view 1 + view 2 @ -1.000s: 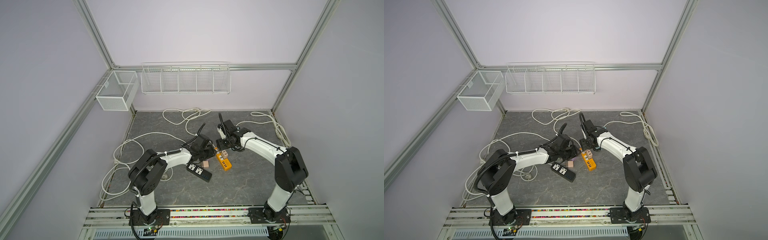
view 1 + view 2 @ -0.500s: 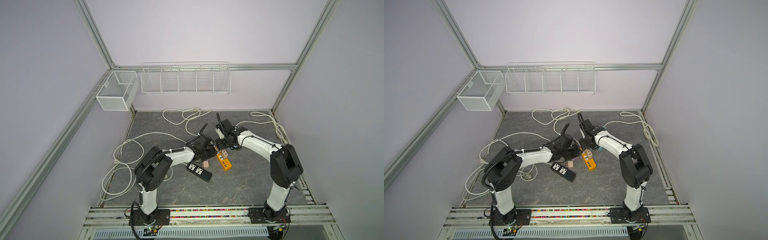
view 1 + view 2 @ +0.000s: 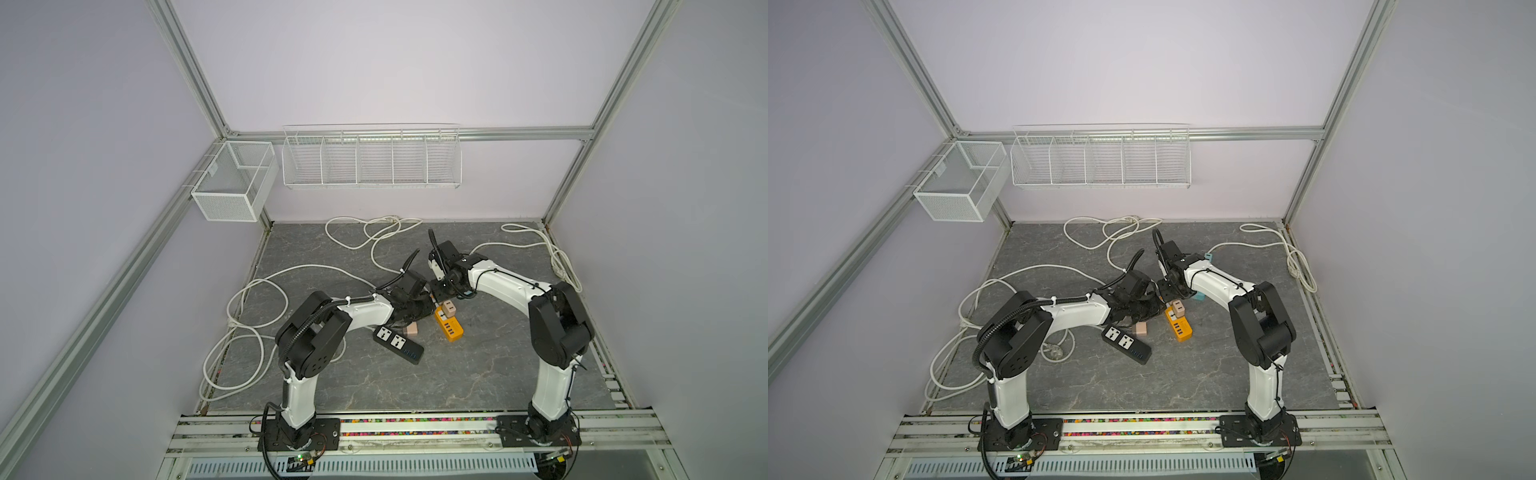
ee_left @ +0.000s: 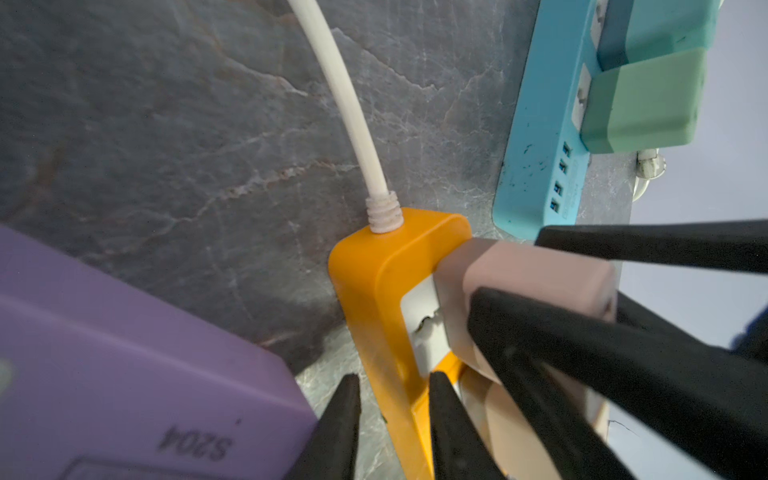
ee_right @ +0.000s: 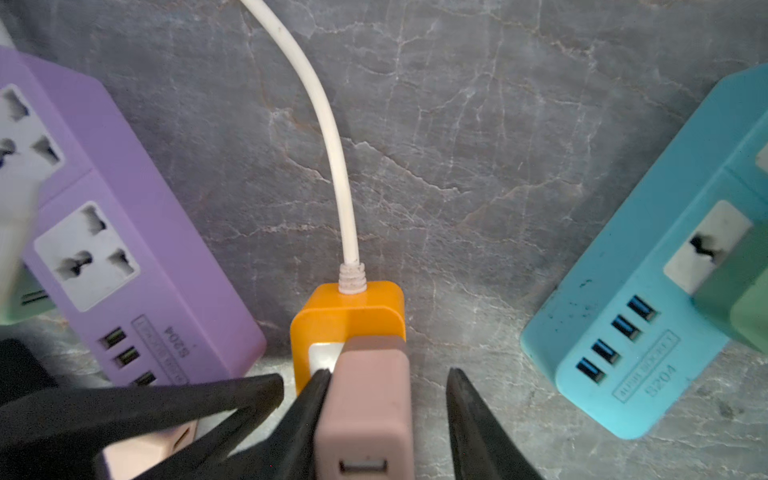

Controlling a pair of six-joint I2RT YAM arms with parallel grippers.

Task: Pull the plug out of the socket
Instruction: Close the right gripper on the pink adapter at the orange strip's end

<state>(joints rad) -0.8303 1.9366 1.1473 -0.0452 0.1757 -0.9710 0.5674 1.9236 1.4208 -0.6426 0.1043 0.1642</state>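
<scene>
The right claw [image 5: 389, 374] stands narrow around the pink plug [image 5: 365, 407] at lower centre: one finger touches it, the other is just apart. The plug sits in the orange power strip [image 5: 345, 320]. The left claw [image 4: 392, 376] is narrow astride the strip's edge; whether it grips, I cannot tell.

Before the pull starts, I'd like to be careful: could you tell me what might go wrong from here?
1. The right tool sits off-centre on the plug: one side touches it and the other stands apart, so closing may twist the plug sideways.
2. The left tool only straddles an edge of the strip. It may slip, and the strip could lift with the plug.
</scene>
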